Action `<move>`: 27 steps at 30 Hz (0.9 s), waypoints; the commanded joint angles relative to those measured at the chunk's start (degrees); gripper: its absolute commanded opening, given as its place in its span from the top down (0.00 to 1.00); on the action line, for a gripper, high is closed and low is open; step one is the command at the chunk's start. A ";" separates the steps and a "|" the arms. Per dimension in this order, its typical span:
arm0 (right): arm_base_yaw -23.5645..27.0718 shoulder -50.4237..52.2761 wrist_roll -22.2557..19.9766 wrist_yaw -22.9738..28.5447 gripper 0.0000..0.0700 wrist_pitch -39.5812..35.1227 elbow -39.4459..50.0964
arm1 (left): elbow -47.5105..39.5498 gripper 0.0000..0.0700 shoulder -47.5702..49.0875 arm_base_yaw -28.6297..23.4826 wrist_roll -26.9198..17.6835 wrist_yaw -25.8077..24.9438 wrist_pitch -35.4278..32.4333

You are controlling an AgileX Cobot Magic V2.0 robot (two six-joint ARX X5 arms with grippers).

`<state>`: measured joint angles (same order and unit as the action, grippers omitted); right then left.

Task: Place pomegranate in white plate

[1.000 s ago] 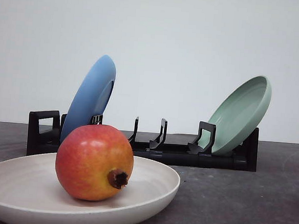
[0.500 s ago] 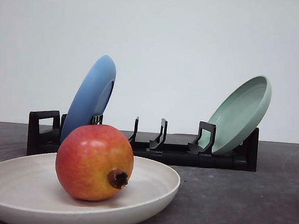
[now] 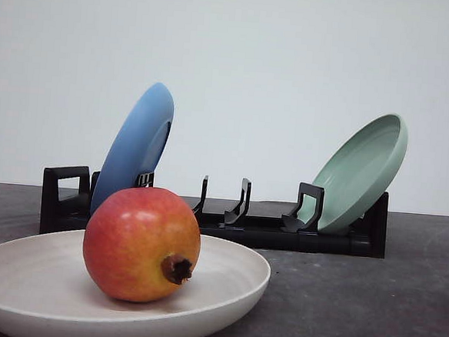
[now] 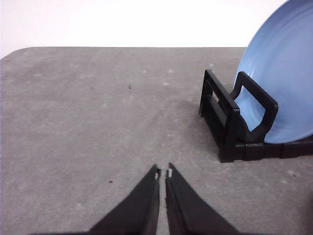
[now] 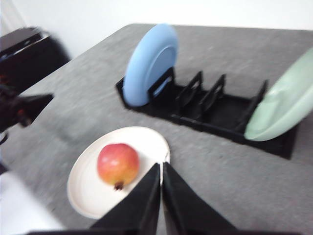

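The pomegranate (image 3: 141, 244), red-orange with a yellowish underside and a dark crown stub, rests inside the white plate (image 3: 232, 281) at the table's front left. From high above, the right wrist view catches the same pomegranate (image 5: 117, 164) lying in the white plate (image 5: 85, 188). My right gripper (image 5: 161, 165) is shut, empty, well above the plate's edge. My left gripper (image 4: 163, 172) is shut with nothing in it, over bare grey table to the left of the rack.
A black dish rack (image 3: 251, 226) stands behind the white plate, holding a blue plate (image 3: 137, 143) at its left end and a pale green plate (image 3: 363, 172) at its right end. The left arm (image 5: 19, 110) shows blurred in the right wrist view.
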<state>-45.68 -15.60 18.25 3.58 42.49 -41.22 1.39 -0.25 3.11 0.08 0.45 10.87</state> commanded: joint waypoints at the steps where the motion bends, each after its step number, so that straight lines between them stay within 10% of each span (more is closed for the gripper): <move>1: 3.04 0.04 -3.48 -0.25 1.00 -1.81 1.07 | -0.70 1.00 0.09 -0.11 0.44 0.17 -0.07; 7: 18.99 3.52 -16.01 0.89 1.00 -17.86 14.34 | -0.70 1.00 0.09 -0.11 0.44 0.19 -0.07; 13: 33.42 6.71 -19.32 1.02 1.00 -36.89 29.64 | -0.70 1.00 0.09 -0.11 0.44 0.17 -0.07; 27: 42.99 15.39 -20.62 0.95 1.00 -33.34 40.57 | -0.70 1.00 0.09 -0.11 0.44 0.17 -0.07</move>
<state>-2.85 -0.14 -1.54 4.55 8.85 -0.85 1.39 -0.25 3.11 0.08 0.49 10.87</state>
